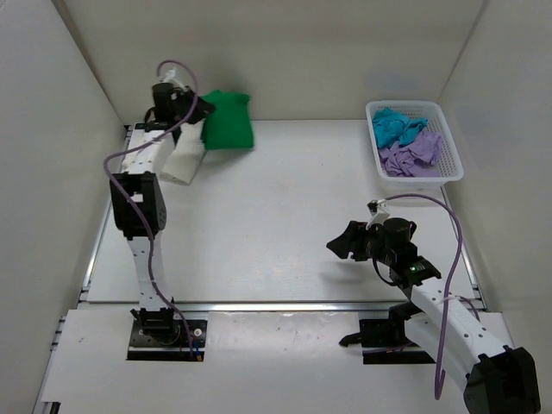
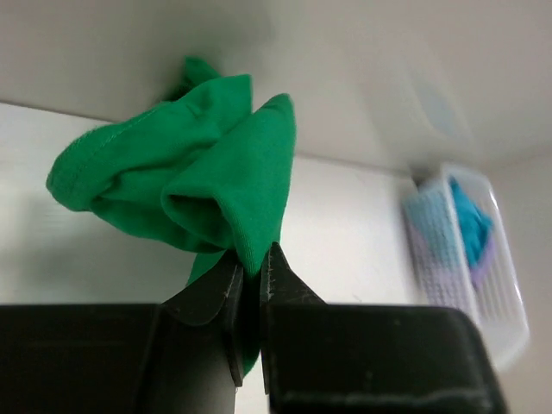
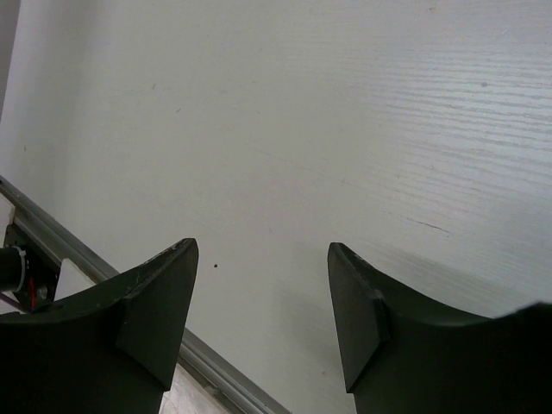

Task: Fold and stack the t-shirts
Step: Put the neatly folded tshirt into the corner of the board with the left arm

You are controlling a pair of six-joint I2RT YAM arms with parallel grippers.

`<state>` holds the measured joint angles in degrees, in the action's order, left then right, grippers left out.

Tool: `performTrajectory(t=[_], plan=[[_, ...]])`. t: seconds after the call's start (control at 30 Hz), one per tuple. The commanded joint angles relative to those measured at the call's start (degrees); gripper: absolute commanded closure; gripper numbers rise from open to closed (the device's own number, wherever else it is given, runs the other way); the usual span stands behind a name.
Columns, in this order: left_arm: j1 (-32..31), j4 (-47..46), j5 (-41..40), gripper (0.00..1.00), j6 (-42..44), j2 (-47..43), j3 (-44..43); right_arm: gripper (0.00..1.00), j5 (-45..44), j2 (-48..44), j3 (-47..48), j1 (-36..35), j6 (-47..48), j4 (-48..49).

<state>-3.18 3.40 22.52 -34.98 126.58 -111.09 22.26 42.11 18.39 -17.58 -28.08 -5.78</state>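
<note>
The bright green t-shirt [image 1: 228, 121] hangs from my left gripper above the far left of the table, near the back wall. My left gripper [image 1: 203, 109] is shut on its left edge; in the left wrist view the jaws pinch a fold of green cloth [image 2: 226, 172]. The cream-white t-shirt [image 1: 183, 159] lies folded just in front, partly under the left arm. The teal t-shirt [image 1: 396, 126] and the lilac t-shirt [image 1: 412, 155] lie crumpled in the basket. My right gripper [image 1: 343, 245] is open and empty over bare table at the near right; it also shows in the right wrist view [image 3: 262, 248].
The white lattice basket [image 1: 448, 129] stands at the far right, seen blurred in the left wrist view [image 2: 496, 285]. White walls close in the table on three sides. A metal rail [image 3: 224, 373] runs along the table's near edge.
</note>
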Motion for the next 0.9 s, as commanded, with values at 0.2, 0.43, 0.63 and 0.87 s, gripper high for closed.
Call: performTrajectory(t=[0.2, 0.43, 0.63, 0.87], plan=[[16.87, -1.98, -9.16, 0.82, -0.34, -10.82, 15.26, 0.4, 1.82, -0.35, 0.33, -0.35, 0.21, 2.44], [21.46, -1.66, -13.53, 0.16, 0.52, -13.02, 21.44, 0.4, 1.99, -0.89, 0.15, -0.87, 0.13, 2.27], [21.11, -0.5, -21.19, 0.01, 0.97, -19.61, 29.42, 0.4, 1.73, -1.94, 0.24, -1.13, 0.04, 1.83], [16.03, -2.33, -25.52, 0.01, -4.12, -33.65, 44.87, 0.2, -3.44, -1.33, 1.64, -4.64, 0.39, -0.72]])
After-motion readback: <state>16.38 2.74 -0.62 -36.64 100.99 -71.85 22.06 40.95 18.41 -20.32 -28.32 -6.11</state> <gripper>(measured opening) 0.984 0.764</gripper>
